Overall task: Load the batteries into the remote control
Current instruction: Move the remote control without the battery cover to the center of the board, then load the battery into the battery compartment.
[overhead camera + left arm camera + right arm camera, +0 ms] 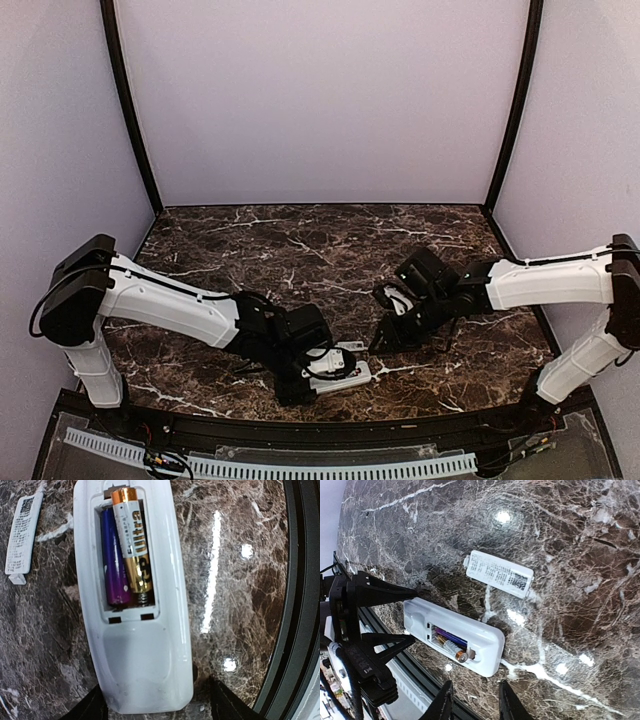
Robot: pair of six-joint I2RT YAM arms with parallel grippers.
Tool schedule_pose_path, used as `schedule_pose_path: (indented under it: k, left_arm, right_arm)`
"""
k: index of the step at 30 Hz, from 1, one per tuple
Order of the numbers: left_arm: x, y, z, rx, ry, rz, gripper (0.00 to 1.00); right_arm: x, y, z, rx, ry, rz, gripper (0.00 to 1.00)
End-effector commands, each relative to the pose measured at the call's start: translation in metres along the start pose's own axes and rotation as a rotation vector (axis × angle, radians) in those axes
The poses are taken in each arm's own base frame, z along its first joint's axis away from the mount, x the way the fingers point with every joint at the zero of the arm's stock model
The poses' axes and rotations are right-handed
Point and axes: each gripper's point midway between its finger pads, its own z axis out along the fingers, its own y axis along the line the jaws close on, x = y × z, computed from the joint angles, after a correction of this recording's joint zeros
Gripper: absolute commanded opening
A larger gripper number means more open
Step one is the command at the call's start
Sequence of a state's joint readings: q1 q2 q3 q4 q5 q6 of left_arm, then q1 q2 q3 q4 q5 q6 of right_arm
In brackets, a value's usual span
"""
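Pale lilac walls box in a dark marble counter, white veins all over it, and everything's bunched at the near edge. Down there lies the remote control, back up, just beside the black rail along the counter's front. That leaves little room on that side and plenty of bare marble toward the back wall. On the side away from the rail, near the remote but not touching it, lies a small flat white cover piece, printed label up. The left tool straddles the remote's solid end with its jaws apart. One finger sits at the casing's edge and the other stands off with a sliver of marble showing between, so it's a loose bracket, not a firm hold. Look into the open recess: both batteries are in there. The purple battery lies flat along one wall. The gold-and-black battery sits askew beside it, its lower end at the spring coil and its orange cap up at the far rim; whether it's fully seated I can't tell. The right tool hovers over the marble near the remote's battery end without touching it. Its fingers are partly apart with nothing between them, and it's well clear of the cover piece.
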State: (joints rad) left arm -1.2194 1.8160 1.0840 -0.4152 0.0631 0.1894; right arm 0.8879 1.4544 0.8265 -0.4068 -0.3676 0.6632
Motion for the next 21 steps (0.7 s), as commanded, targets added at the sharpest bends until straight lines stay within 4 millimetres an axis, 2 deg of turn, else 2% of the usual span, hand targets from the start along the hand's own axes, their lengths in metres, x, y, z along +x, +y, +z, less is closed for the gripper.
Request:
schedule_pose_path:
  k: [1,10,13,21]
  left_arm:
    - [0.020,-0.004,0.003,0.022,0.051,-0.033,0.68]
    - [0.018,-0.001,0.004,0.003,0.036,-0.066,0.62]
    - [0.018,0.000,0.004,-0.001,0.036,-0.068,0.61]
    - [0.018,0.000,0.004,-0.003,0.035,-0.071,0.59]
  right_arm:
    - [0.002,0.014,0.008,-0.048,0.007,0.018,0.27]
    - [0.003,0.016,0.025,-0.043,0.057,0.014,0.23]
    - [0.003,0.021,0.030,-0.067,0.072,0.006,0.19]
    - [0.012,0.024,0.037,-0.079,0.114,0.001,0.14]
